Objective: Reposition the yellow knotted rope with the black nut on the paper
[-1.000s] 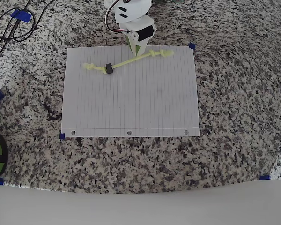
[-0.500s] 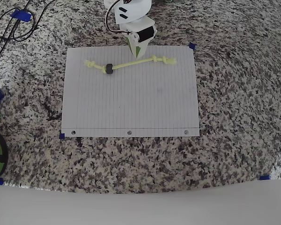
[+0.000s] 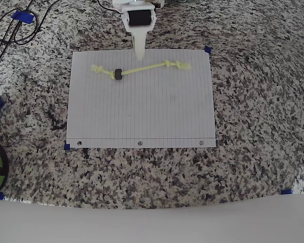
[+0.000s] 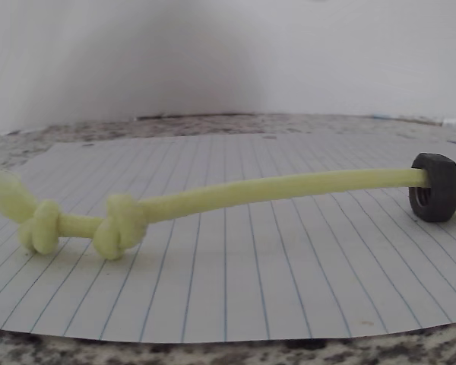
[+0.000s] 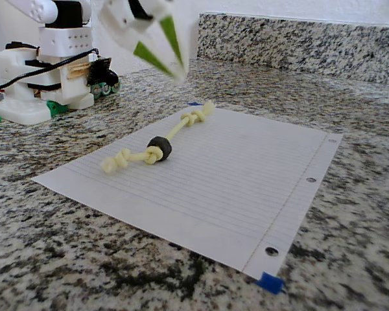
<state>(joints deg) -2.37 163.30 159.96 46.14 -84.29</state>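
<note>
Overhead view: gripper (image 5: 167, 61) closed, holding nothing, above yellow knotted rope (image 3: 142, 68); careless regrasp could drag paper (image 3: 142, 111) or roll black nut (image 3: 117, 74).

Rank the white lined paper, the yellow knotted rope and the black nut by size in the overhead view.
1. White lined paper, largest.
2. Yellow knotted rope.
3. Black nut, smallest.
</note>
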